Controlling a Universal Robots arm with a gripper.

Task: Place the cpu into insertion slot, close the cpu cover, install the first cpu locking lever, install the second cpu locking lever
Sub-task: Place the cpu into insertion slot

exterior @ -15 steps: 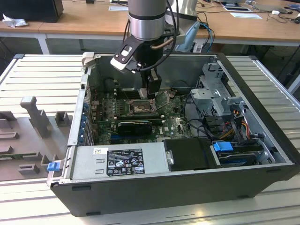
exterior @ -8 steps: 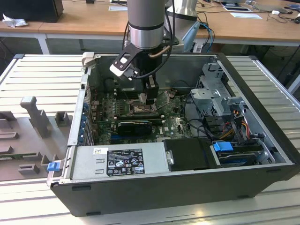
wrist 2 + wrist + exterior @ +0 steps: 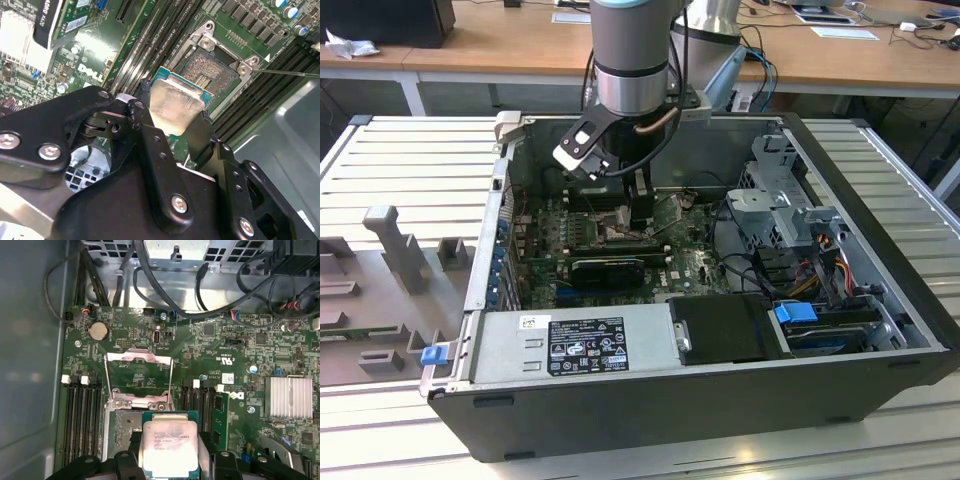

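Claw [image 3: 175, 110] clamped on cpu [image 3: 170, 447], held partly over insertion slot [image 3: 214, 67] on green mobo [image 3: 240, 340]. Cpu cover [image 3: 138, 359] swung open, just beside slot.

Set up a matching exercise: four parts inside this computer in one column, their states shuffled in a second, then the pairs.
1. small square silvery cpu
2. square grey-rimmed insertion slot
3. thin silvery metal cpu cover
4. round silver coin battery

A. swung open
B. lying flat on the green board
C. empty
D. held in the black gripper

Pairs: 1-D, 2-C, 3-A, 4-B
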